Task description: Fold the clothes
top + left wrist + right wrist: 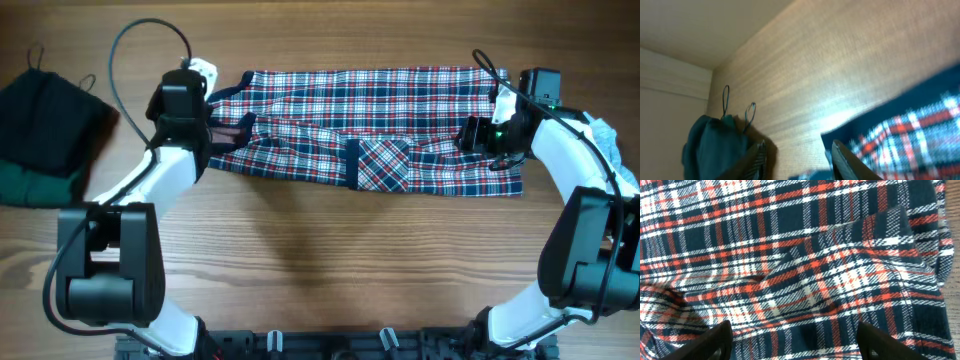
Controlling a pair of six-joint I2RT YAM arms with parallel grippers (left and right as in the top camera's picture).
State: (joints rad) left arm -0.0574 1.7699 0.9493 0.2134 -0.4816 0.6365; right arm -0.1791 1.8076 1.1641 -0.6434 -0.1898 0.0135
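The red, navy and white plaid shirt [380, 130] lies spread across the far part of the table, folded into a long band with navy trim. My left gripper [205, 135] is open at the shirt's left end; in the left wrist view its fingers [800, 162] straddle bare wood next to the navy edge of the shirt [905, 135]. My right gripper [478, 133] is open over the shirt's right end. In the right wrist view the plaid cloth [805, 265] fills the frame between the open fingers [792, 340], with nothing held.
A dark black and green garment [45, 135] lies at the left edge of the table and also shows in the left wrist view [715, 150]. A pale cloth [612, 140] sits at the far right behind my right arm. Bare wood [330, 260] lies in front.
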